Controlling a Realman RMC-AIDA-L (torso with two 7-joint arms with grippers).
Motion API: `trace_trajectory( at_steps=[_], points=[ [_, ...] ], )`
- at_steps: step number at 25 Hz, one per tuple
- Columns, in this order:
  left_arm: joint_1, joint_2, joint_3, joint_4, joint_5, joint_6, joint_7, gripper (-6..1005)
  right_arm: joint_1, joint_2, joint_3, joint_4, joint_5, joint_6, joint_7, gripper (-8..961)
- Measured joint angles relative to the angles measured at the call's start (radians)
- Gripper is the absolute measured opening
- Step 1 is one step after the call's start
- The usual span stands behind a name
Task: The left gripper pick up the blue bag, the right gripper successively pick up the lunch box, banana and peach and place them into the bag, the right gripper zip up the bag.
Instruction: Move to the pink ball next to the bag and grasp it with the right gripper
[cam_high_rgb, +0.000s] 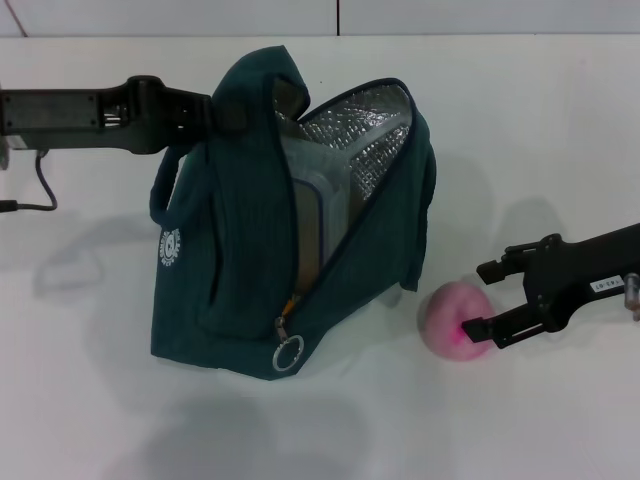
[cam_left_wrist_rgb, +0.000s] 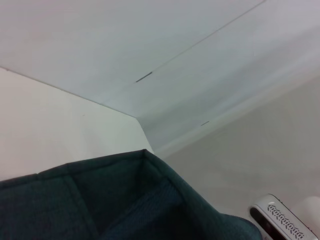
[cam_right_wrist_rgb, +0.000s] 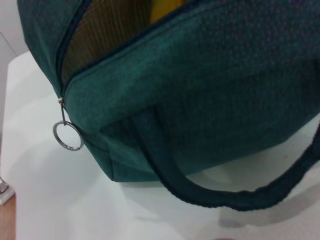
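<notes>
head view: the left gripper (cam_high_rgb: 228, 112) is clamped on the top far-left edge of the bag (cam_high_rgb: 240, 260), holding it up and open on the white table (cam_high_rgb: 90, 400). the box (cam_high_rgb: 312, 215) stands on edge inside against the foil lining. right of the bag, the right gripper (cam_high_rgb: 484, 298) has its fingers apart at the peach (cam_high_rgb: 450, 318) on the table.

left wrist view: bag fabric (cam_left_wrist_rgb: 100, 205) fills the lower part.

right wrist view: the zip ring (cam_right_wrist_rgb: 68, 136) hangs at the bag's near end, a yellow patch (cam_right_wrist_rgb: 167, 7) showing through the opening.
</notes>
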Motion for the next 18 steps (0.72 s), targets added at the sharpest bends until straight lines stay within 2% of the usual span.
trace_trajectory(
  at_steps=[18],
  points=[
    [-0.008,0.000,0.001,0.000,0.004,0.000,-0.001,49,0.014,0.002,-0.092,0.018,-0.004,0.056,-0.009,786]
  ],
)
